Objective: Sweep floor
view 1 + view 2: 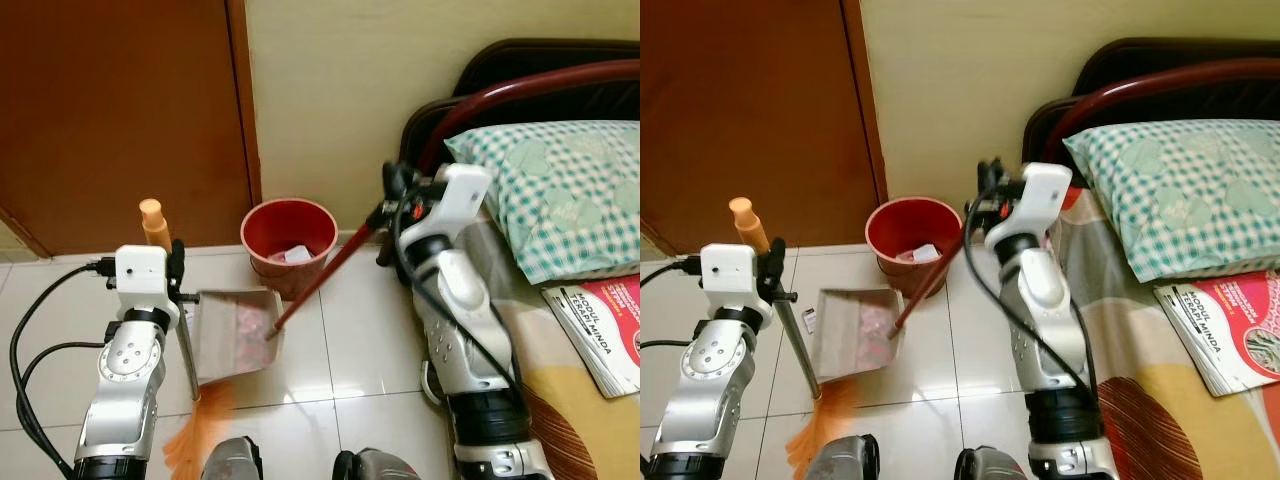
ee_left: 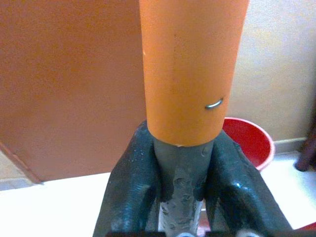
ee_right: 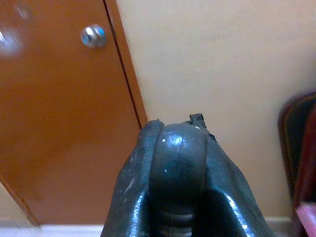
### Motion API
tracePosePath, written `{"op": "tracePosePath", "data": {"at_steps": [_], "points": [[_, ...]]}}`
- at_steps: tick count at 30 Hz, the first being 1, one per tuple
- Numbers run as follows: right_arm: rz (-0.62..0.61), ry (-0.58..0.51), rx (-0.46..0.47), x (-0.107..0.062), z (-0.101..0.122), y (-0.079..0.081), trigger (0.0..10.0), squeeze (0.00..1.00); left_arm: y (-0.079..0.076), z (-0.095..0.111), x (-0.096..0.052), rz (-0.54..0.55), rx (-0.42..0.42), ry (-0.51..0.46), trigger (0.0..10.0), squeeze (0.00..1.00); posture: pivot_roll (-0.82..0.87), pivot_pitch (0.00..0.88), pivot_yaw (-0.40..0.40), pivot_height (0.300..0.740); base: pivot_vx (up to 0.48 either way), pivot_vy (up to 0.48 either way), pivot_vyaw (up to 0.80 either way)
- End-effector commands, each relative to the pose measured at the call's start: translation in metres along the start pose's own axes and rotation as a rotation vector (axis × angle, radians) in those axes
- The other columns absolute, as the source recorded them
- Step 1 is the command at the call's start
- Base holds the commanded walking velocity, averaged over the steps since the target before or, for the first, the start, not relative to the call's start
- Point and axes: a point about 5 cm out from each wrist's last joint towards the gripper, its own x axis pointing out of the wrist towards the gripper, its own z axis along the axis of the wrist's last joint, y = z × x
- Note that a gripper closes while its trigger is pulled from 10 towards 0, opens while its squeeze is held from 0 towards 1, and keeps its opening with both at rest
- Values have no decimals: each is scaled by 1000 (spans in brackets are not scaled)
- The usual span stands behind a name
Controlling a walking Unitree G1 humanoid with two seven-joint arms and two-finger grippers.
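My left gripper (image 1: 176, 268) is shut on the broom (image 1: 186, 355), just below its orange top cap (image 2: 190, 69). The grey shaft runs down to orange bristles (image 1: 200, 432) on the white tiles. A grey dustpan (image 1: 236, 335) is held above the floor beside the bristles, with pinkish scraps in it. Its long dark red handle (image 1: 325, 272) rises to the right into my right gripper (image 1: 393, 198), which is shut on the handle's dark end (image 3: 177, 163). Just behind the dustpan stands a red bin (image 1: 290, 240) with paper inside.
A brown door (image 1: 120, 110) fills the left back, next to a cream wall. On the right is a bed with a dark red headboard (image 1: 540, 85), a checked pillow (image 1: 560, 190) and a magazine (image 1: 605, 325). My feet (image 1: 235, 462) show at the bottom.
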Motion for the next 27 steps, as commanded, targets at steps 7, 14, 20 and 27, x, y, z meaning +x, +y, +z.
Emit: {"op": "tracePosePath", "data": {"at_steps": [7,14,20,27], "points": [[-166,174,-67,-28,-40,-49,10000,0,-12,-3,-6,-26,9,26,10000,0,193,136,-65,740,0,0,0],[-205,185,-91,-25,-44,-53,10000,0,-24,-2,-5,-84,11,26,10000,0,162,144,-55,740,0,0,0],[-239,164,-133,-19,-39,-58,10000,0,-45,10,-2,-208,88,-48,10000,0,108,154,-58,740,0,0,0],[-263,158,-136,-20,-39,-59,10000,0,-68,25,-4,-356,130,-125,10000,0,77,178,-39,740,0,0,0]]}}
